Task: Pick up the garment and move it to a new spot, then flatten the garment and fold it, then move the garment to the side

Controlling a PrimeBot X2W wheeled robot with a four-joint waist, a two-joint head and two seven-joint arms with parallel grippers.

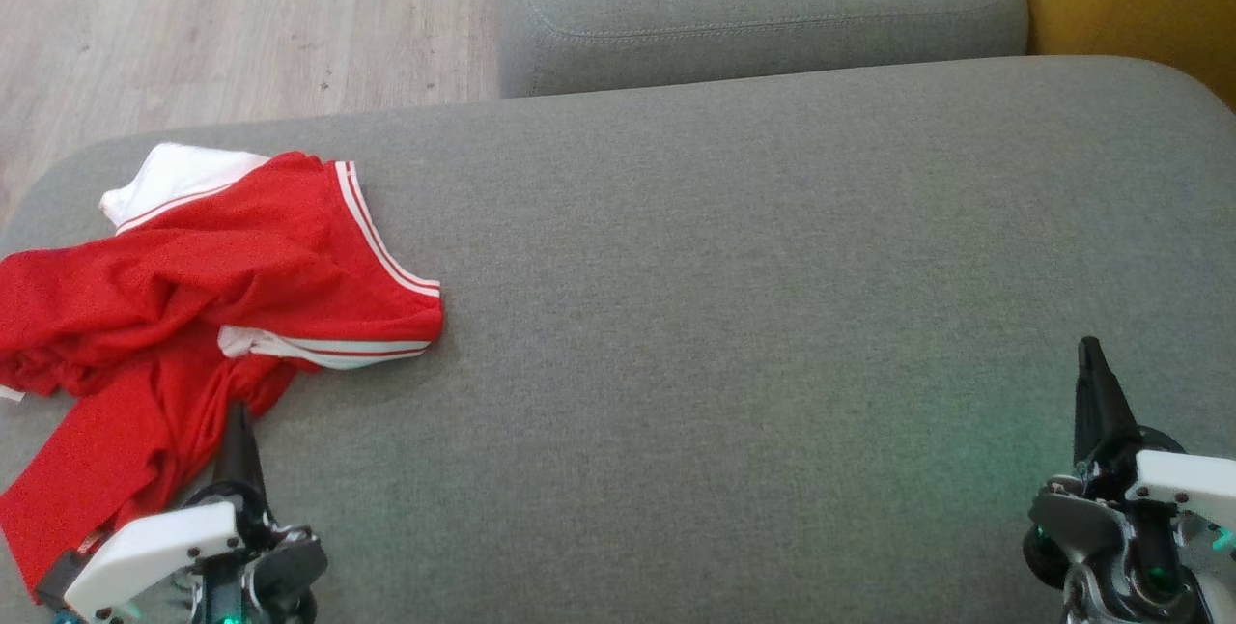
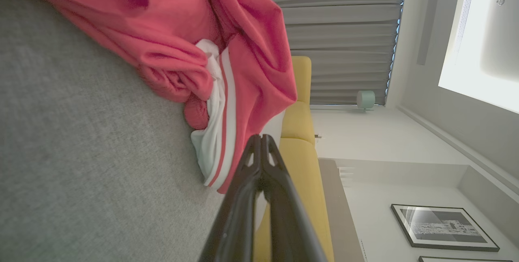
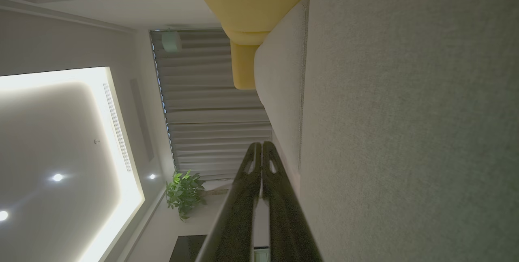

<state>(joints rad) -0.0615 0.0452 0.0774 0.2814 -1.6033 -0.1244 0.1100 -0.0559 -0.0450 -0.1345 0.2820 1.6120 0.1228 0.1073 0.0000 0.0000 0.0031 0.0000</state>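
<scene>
the red garment with white striped trim lies crumpled at the left end of the grey cushion. the left gripper, fingers pressed together with nothing between them, points at the garment's near edge. the right gripper, likewise closed and empty, sits well apart over bare cushion.

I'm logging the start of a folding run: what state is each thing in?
garment: crumpled in a heap, unfolded, not gripped.
left gripper: jaws shut, empty, tip by the garment's edge.
right gripper: jaws shut, empty, over bare cushion.
</scene>
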